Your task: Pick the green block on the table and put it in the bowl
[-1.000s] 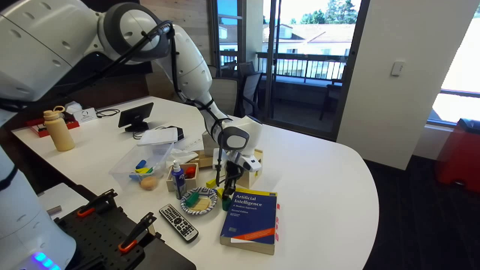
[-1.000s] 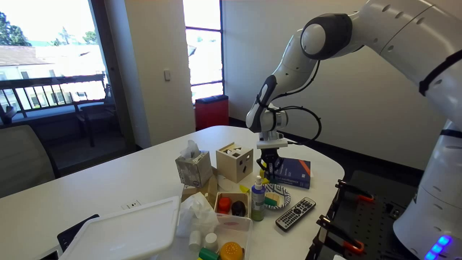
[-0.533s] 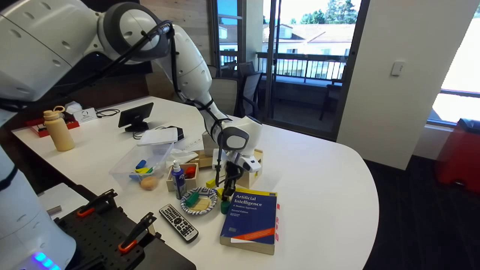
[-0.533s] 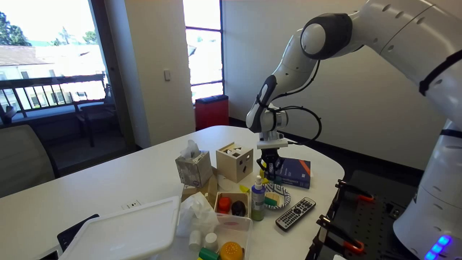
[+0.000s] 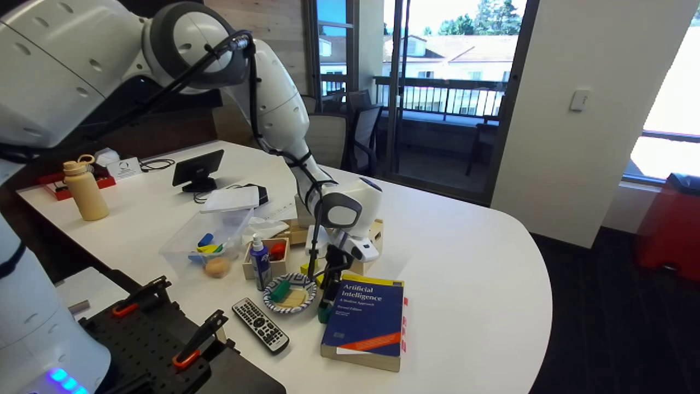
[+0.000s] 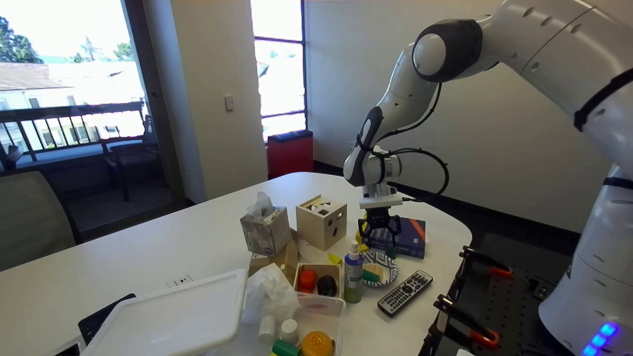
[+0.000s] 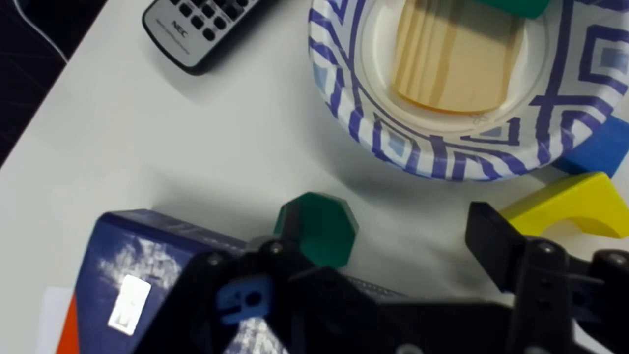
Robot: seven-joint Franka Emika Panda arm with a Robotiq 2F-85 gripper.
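Note:
A dark green block (image 7: 327,231) with an octagonal end face stands beside the book on the table; in both exterior views it is small and partly covered by the fingers. My gripper (image 7: 388,223) is open, its jaws wide apart. In the wrist view the left finger overlaps the block's left part, and I cannot tell whether they touch. Bare table shows between the block and the right finger. The bowl (image 7: 427,152), white with a blue pattern, stands close by. Inside it lie a pale striped wooden piece (image 7: 452,64) and another green block (image 5: 280,291).
A thick blue book (image 5: 363,317) borders the block. Around the bowl are a remote (image 5: 261,324), a spray bottle (image 6: 353,274), a yellow arch block (image 7: 570,206) and a blue block (image 7: 597,147). A wooden cube with holes (image 6: 321,225) and a tissue box (image 6: 267,232) stand behind.
The jaws have gone from nearly together to wide apart. The arm has shifted a little towards the robot's base, and the green block beside the book has moved the same way.

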